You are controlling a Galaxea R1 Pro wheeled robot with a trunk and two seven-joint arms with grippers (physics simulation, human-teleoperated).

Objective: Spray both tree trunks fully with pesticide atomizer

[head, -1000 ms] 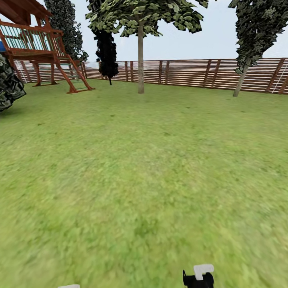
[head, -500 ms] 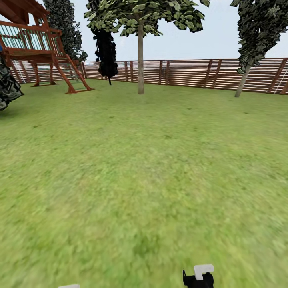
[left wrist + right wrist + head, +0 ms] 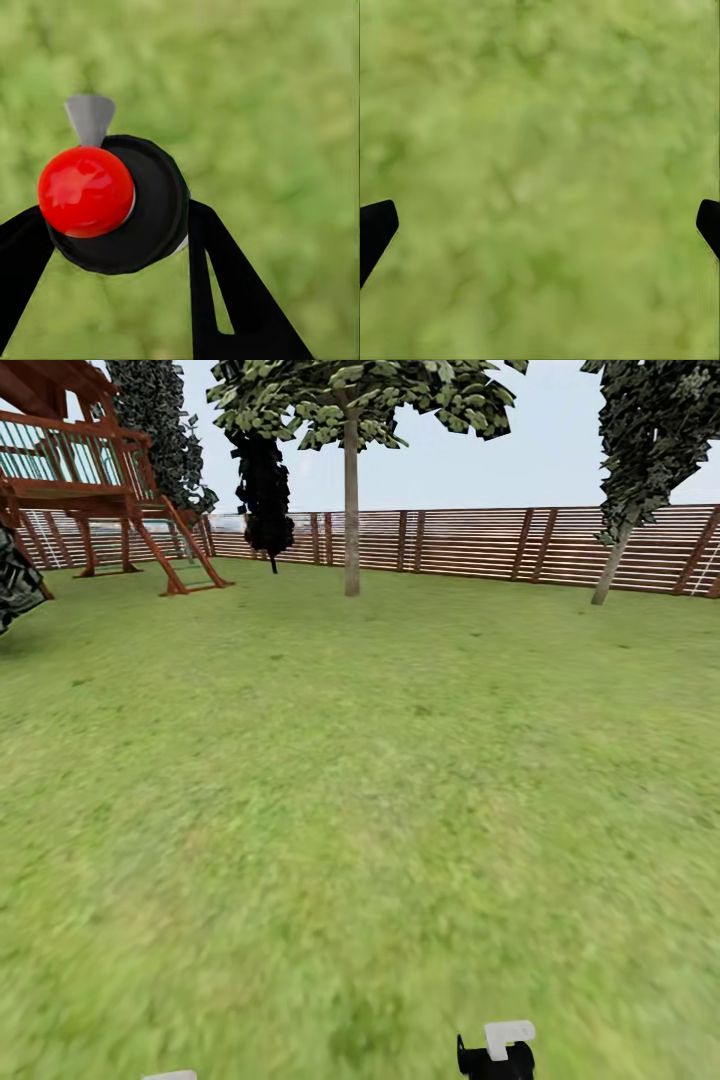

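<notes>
Left gripper (image 3: 112, 247) clamps the spray bottle (image 3: 124, 206), black fingers (image 3: 240, 292) on either side of its round dark body; red cap faces up and grey nozzle points forward. Right gripper (image 3: 540, 225) hangs spread and empty over lawn (image 3: 540, 150); in the head view it sits at the bottom edge (image 3: 497, 1050).

Ahead: thin-trunked tree (image 3: 352, 510) stands well apart, before the slat fence (image 3: 500, 545). A second tree (image 3: 612, 565) leans at the right; wooden play frame (image 3: 100, 490) at the left.

Judgement: transit step. Drive straight for the trunk, keep the bottle steady, and aim the nozzle only once near.

Hard to make out: which way the nozzle sits relative to the trunk; the left arm is cut off at the frame bottom
</notes>
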